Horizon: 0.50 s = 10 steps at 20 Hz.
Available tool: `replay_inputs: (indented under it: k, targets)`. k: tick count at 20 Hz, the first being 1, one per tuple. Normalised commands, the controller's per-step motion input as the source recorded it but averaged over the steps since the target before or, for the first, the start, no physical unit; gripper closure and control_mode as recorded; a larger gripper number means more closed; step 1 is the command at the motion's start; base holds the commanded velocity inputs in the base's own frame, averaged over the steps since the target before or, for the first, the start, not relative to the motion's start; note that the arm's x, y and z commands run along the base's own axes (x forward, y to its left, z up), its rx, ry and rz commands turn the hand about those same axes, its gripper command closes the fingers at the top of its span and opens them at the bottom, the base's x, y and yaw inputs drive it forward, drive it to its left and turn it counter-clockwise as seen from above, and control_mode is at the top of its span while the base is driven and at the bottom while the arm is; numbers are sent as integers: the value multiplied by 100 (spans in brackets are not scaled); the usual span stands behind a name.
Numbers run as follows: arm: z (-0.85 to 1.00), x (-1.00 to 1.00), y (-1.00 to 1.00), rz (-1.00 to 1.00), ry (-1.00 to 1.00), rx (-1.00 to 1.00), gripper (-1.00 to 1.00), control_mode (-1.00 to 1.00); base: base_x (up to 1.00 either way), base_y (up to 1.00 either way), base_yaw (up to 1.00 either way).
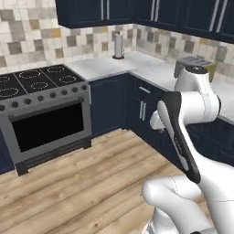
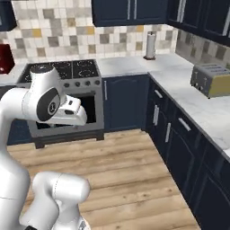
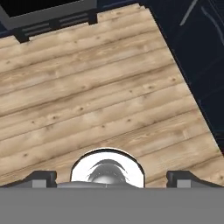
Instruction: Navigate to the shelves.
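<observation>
Your dark two-finger gripper (image 3: 112, 178) hangs with its tips wide apart, holding nothing, above the pale wooden plank floor (image 3: 96, 100). Ahead stands the grey oven with black glass door (image 1: 48, 124); a silver toaster (image 2: 211, 79) sits on the white marble counter (image 2: 197, 105) along its right wall edge, and a white paper-towel roll (image 1: 118, 45) stands in its back corner. You cannot see the shelves from here.

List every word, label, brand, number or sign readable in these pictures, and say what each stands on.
None: no readable text in any view.
Stove: its knobs carry no legible marks.
Toaster: no brand or label visible.
Paper towel roll: plain white, no print.
Upper cabinets: bare navy doors with silver handles.
Red appliance at the left edge of the right base view: no lettering to be made out.
</observation>
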Motion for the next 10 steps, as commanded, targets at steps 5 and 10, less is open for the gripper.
replay_inputs:
  k: [5, 10]
  targets:
    - [0, 0, 0, 0, 0, 0, -100, 100, -2, -53, -57]
    - [0, 0, 0, 0, 0, 0, -100, 100, 1, -75, -53]
